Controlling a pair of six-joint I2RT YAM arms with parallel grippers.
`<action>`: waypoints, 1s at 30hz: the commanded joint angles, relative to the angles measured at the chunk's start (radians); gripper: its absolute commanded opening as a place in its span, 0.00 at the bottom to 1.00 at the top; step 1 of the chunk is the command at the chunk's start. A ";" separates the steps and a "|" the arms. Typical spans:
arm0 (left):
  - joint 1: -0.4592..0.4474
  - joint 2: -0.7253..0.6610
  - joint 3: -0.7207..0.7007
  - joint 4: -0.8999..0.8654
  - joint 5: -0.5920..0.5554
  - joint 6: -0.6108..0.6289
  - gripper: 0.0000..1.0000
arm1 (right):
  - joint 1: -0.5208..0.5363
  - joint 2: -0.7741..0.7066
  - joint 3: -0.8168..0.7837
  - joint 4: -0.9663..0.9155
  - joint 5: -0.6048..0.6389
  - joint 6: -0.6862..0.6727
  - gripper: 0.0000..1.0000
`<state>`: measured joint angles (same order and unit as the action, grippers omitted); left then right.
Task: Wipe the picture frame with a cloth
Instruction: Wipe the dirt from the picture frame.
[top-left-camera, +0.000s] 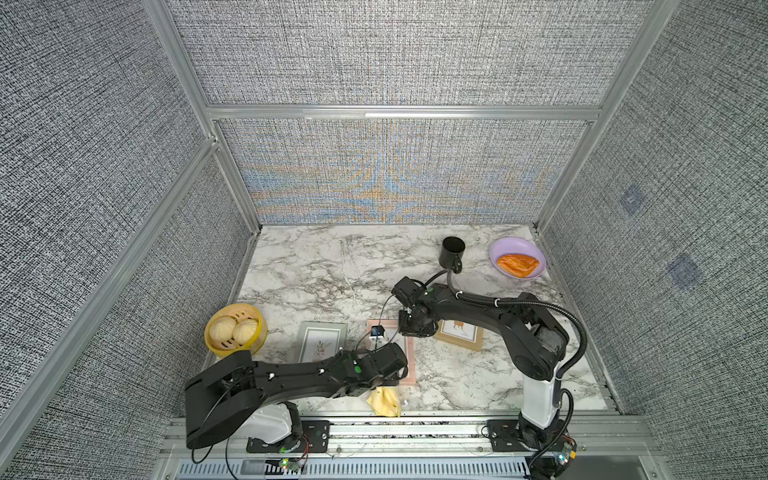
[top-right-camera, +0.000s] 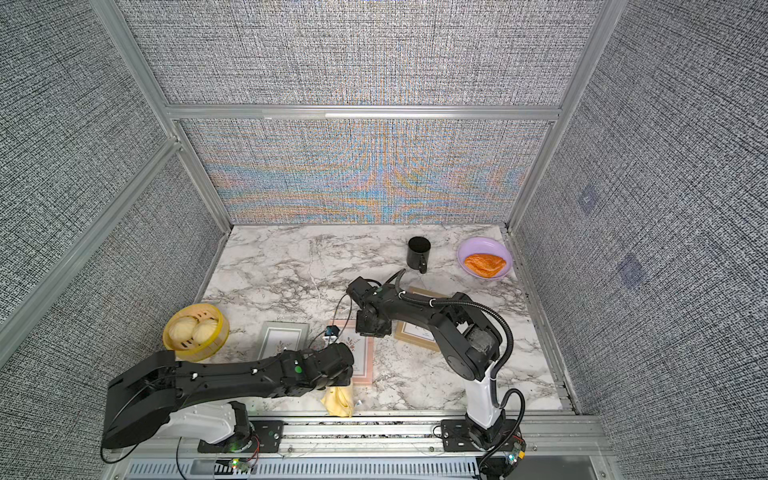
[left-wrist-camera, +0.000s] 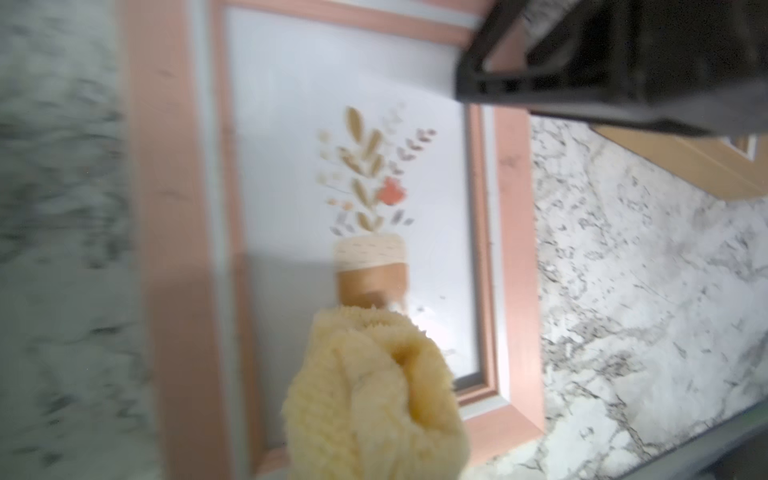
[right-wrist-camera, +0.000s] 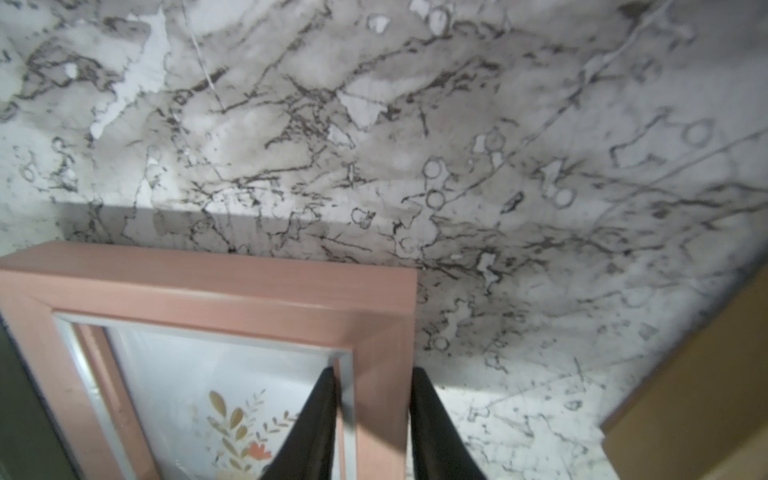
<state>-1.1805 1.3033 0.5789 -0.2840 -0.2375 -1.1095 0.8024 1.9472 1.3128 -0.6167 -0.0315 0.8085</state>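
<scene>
Pink picture frame (left-wrist-camera: 166, 208) lies flat on the desk (right-wrist-camera: 374, 124), between a grey frame (top-left-camera: 322, 332) and a tan frame (top-left-camera: 459, 334). The right tool (right-wrist-camera: 374, 372) stands at a narrow opening astride one side rail near a corner, one finger on the glass side and one outside the rail; it appears to pin the frame in place. The left tool (top-left-camera: 388, 380) is closed on the cloth (left-wrist-camera: 374, 395), which is bunched into a pale-yellow wad. The wad's tip sits over the near end of the glass by the printed pot, and its tail reaches the desk at the near edge in both top views. Whether the wad actually presses on the glass cannot be confirmed. Assessment: wiping is at its start, with most of the glass and all four rails untouched. Recommended practice is to lower the wad to light, even contact, then draw long overlapping strokes from the near end toward the far rail, stopping short of the right tool's inner finger. The pinned corner needs a separate pass. Heavy downward force risks sliding the frame toward the tan frame just beside it.
</scene>
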 joint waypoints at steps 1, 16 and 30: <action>0.024 -0.086 -0.041 -0.127 -0.089 -0.030 0.00 | -0.001 0.012 -0.001 -0.015 0.000 -0.006 0.29; 0.062 0.054 0.030 0.002 0.063 0.052 0.00 | -0.001 0.022 0.010 -0.018 -0.007 -0.017 0.29; 0.012 0.106 0.108 -0.037 0.035 -0.001 0.00 | -0.012 0.011 -0.007 -0.012 -0.010 -0.015 0.29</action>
<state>-1.1645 1.4265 0.6933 -0.4240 -0.3557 -1.0843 0.7872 1.9537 1.3193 -0.6140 0.0658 0.7742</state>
